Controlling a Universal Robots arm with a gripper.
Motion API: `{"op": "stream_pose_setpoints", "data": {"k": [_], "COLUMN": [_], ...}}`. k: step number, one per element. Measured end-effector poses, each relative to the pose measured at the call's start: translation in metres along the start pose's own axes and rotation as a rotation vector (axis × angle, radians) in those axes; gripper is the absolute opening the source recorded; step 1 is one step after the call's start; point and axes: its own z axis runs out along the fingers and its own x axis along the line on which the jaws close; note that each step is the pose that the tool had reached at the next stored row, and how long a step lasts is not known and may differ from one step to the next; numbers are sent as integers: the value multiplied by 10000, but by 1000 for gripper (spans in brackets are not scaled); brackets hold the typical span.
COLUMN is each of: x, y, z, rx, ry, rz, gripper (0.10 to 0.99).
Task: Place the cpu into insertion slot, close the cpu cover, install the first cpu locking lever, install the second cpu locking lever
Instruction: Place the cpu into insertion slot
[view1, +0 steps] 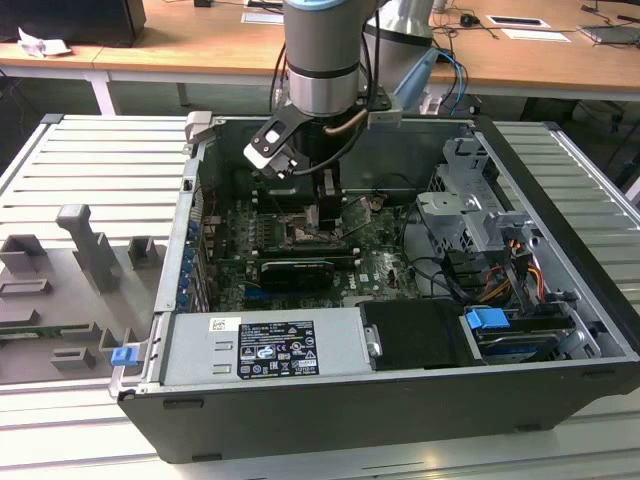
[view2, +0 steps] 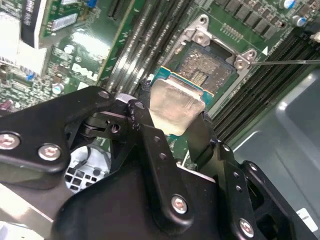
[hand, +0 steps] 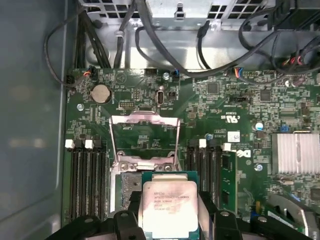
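My gripper (view2: 174, 119) is shut on the cpu (view2: 176, 104), a flat square chip with a pale silver top on a green edge, one finger on each side. It hangs close over the insertion slot (view2: 210, 70), a dark square socket in a silvery frame, and hides the slot's near part. Whether chip and slot touch I cannot tell. In the first wrist view the cpu (hand: 167, 207) sits between the fingers (hand: 131, 202), and the cpu cover (hand: 145, 119) stands flipped open beyond the slot (hand: 126, 190). In the exterior view the gripper (view1: 327, 208) is low inside the open computer case.
Long black memory slots (hand: 85, 182) flank the socket on both sides. A thin metal rod (view2: 285, 62) sticks out beside the frame. A finned heat sink (hand: 297, 152), black cables (hand: 200, 45), the drive cage (view1: 470, 200) and the power supply (view1: 260, 345) crowd the case.
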Motion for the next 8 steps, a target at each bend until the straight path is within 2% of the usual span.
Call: {"op": "stream_pose_setpoints", "data": {"k": [2, 8], "x": [21, 75], "y": [-55, -95], "z": [29, 105], "rx": [0, 0], "ry": [1, 1], "rz": [3, 9], "gripper": [525, 525]}}
